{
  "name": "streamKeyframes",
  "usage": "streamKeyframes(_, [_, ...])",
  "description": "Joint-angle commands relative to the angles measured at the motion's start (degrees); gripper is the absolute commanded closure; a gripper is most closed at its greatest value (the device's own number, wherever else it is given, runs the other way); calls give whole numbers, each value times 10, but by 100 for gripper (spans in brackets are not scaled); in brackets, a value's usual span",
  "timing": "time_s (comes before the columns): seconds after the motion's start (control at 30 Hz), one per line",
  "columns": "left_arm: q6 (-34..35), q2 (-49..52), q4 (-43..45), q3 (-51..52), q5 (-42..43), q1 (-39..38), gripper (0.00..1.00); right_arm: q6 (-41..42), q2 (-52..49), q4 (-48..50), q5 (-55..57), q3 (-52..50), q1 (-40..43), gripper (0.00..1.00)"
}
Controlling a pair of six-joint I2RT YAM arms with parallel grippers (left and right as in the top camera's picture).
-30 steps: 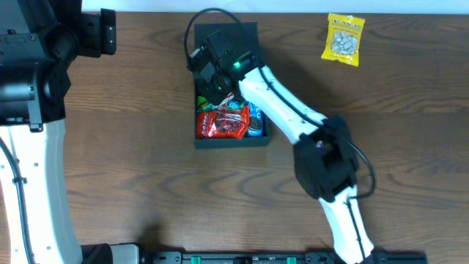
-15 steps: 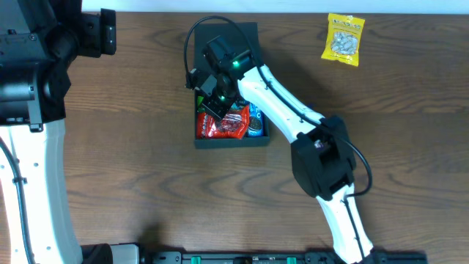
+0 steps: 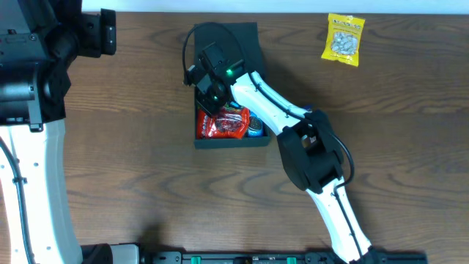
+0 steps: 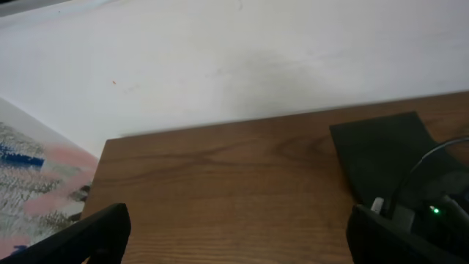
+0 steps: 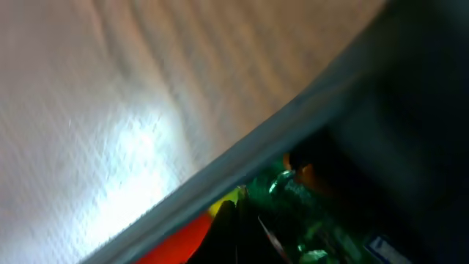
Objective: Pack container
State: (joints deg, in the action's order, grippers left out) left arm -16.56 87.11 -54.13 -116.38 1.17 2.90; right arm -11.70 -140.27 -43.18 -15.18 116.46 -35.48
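The container [image 3: 230,141], a dark charcoal box, sits at the table's back centre with its flap lid [image 3: 245,37] folded back. Inside lie a red snack packet [image 3: 224,125], a green packet [image 5: 311,213] and a blue one [image 3: 256,127]. My right gripper [image 3: 207,97] reaches down into the box by its left wall [image 5: 242,158]. Its fingers [image 5: 238,231] are shut tight with the tips among the packets and nothing visibly between them. My left gripper [image 4: 238,242] hangs open over bare table to the left of the lid.
A yellow snack packet [image 3: 344,39] lies at the back right of the table. The left arm [image 3: 33,81] stands along the left edge. The table's far edge [image 4: 242,121] meets a white wall just behind the container.
The right gripper has shifted left inside the container toward its left wall, and the right arm's elbow has swung left and back. The left arm is still.
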Motion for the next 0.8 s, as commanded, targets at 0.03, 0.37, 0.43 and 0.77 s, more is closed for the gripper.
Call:
streamKeyframes(0.03, [-2,-1,-7,-16,4,2,5,52,-5,2,44,0,-3,99])
streamKeyframes(0.37, [-1,-1,-10,-16,4,2,5,33,125,-10,44,17,24,99])
streamKeyframes(0.43, [-1,-1,-10,-15,4,2,5,26,163,-10,48,17,44,99])
streamKeyframes(0.77, [7,-1,-10,-15,4,2,5,34,202,-127,-36,17,207,99])
